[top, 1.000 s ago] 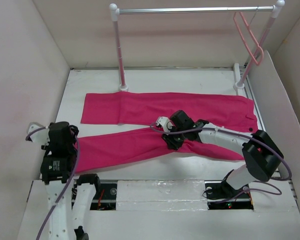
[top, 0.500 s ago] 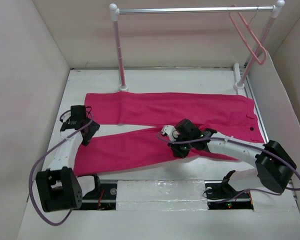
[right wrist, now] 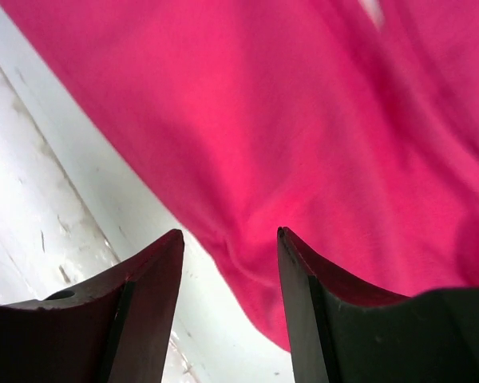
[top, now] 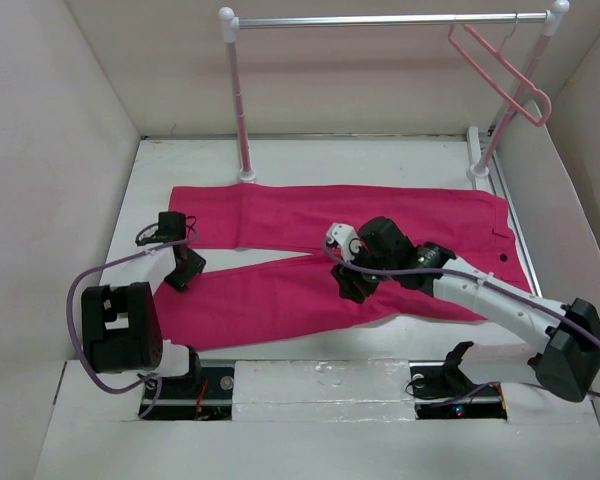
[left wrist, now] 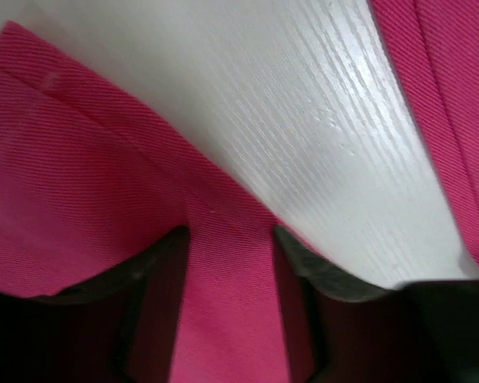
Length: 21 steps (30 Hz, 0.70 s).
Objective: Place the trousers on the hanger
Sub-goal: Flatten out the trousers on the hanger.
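The trousers [top: 380,215] lie flat on the bench [top: 310,160], waistband to the right and both legs running left, the near leg slanting away from the far one. The hanger [top: 502,68] is well apart from them, hooked on the rail [top: 380,19] at the far right.

The left hand [top: 185,272] sits at the far edge of the near leg by its cuff. In its wrist view the fingers [left wrist: 164,303] stand apart with a strip of cloth running between them, flat and unpinched. The right hand [top: 348,285] is at mid-leg, also open, its fingers [right wrist: 303,311] straddling the near hem where cloth meets bare bench. Neither holds anything, though whether either fingertip already touches the cloth is hard to tell.

The step in hand looks like gripping the near leg at two places so it can be laid onto the far one. To do it well, each hand should tip down until one finger slides under the hem. Both should then close together and rise at the same pace, so the leg stays straight and does not bunch.
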{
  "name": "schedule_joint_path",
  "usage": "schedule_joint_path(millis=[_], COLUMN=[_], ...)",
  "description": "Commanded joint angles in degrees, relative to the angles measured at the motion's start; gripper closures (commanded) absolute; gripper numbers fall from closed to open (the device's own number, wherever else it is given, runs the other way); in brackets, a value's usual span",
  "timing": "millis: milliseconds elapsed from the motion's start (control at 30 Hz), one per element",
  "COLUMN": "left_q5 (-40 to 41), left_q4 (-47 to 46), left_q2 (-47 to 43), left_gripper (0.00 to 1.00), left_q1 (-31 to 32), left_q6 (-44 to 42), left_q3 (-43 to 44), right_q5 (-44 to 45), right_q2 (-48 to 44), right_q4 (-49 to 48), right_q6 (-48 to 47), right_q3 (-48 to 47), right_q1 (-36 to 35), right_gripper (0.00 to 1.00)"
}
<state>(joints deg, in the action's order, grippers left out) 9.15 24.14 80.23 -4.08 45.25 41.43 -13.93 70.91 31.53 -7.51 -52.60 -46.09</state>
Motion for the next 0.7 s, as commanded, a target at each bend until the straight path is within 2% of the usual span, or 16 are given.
schedule_joint_path(millis=[0,33,100,200,300,467,667], left_q5=[3.33,3.68,4.82,5.88,7.02,12.03,16.33], left_q4=[-1.03,-1.37,-2.95,-5.15,-3.41,-0.68,3.90], left_q2=[2.64,3.70,6.51,10.64,11.98,3.98,13.70], left_gripper=[0.62,0.67,0.69,1.00,1.00,1.00,1.00], left_q1=[0.12,0.12,0.12,0.12,0.12,-0.49,-2.25], left_q6=[-0.70,-0.78,-0.87,-1.66,-2.27,-6.31,-7.98], left_q3=[-1.35,-1.44,-1.96,-3.02,-0.57,9.09,17.54], right_q5=[2.42,2.33,2.07,1.72,2.85,2.07,-1.53], right_q2=[-2.00,-2.44,-3.76,-4.38,-5.78,-8.60,-10.09], right_q4=[1.95,2.13,2.22,4.14,5.21,3.45,-1.29], right_q6=[0.57,0.22,-0.31,-1.71,-1.99,-0.49,3.11], right_q3=[-5.83,-6.63,-8.56,-10.32,-10.16,-4.90,0.65], right_q1=[1.96,3.27,4.68,8.11,12.76,21.02,28.94], right_gripper=[0.44,0.44,0.44,0.44,0.44,0.40,0.36])
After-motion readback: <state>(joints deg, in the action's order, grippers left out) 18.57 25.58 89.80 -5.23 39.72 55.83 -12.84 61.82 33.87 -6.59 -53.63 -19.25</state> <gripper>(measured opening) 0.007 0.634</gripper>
